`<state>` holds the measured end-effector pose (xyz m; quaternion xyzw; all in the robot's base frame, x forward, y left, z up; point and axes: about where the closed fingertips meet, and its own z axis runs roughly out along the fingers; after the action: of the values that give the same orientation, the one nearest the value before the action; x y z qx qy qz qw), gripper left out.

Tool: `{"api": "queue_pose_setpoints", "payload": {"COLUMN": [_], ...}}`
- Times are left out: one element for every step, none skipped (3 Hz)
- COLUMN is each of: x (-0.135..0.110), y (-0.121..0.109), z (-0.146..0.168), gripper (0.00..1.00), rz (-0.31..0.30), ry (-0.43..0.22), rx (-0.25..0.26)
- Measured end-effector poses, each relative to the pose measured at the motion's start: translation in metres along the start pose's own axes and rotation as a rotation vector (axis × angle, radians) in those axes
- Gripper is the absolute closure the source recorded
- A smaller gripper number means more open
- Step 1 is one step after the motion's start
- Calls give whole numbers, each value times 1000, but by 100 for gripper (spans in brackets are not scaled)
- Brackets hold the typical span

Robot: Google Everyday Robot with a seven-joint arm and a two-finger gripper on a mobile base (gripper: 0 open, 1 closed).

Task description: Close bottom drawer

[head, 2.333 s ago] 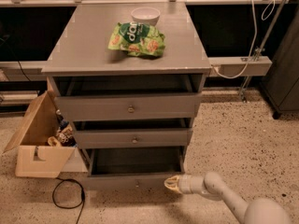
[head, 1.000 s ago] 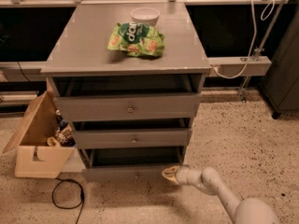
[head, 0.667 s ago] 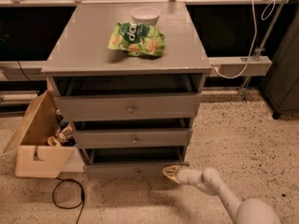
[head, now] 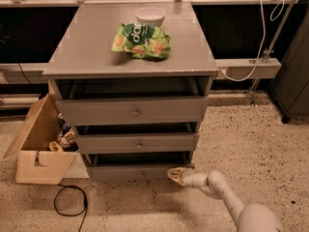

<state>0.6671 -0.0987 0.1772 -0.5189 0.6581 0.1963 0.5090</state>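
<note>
- gripper (head: 176, 174) low near the floor, at right end of bottom drawer (head: 137, 173) front
- gripper closed
- bottom drawer lowest in grey cabinet (head: 96, 57), out slightly, dark gap above its front

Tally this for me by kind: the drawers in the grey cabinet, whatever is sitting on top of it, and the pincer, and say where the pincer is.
Drawers: 3 (top drawer, middle drawer, bottom drawer)
Bowls: 1 (white bowl)
Snack bags: 1 (green snack bag)
Pincers: 1 (pincer, low at the bottom drawer's front, toward its right end in the camera view)
Total: 6
</note>
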Motion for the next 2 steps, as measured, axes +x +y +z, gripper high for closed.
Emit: {"api": "queue_pose_setpoints", "payload": {"x": [-3,-3], "y": [-19,-19], "z": [13,13], "gripper": [100,100], "rz": [2,2], "ry": [-16,-16], "rx": [31,31]}}
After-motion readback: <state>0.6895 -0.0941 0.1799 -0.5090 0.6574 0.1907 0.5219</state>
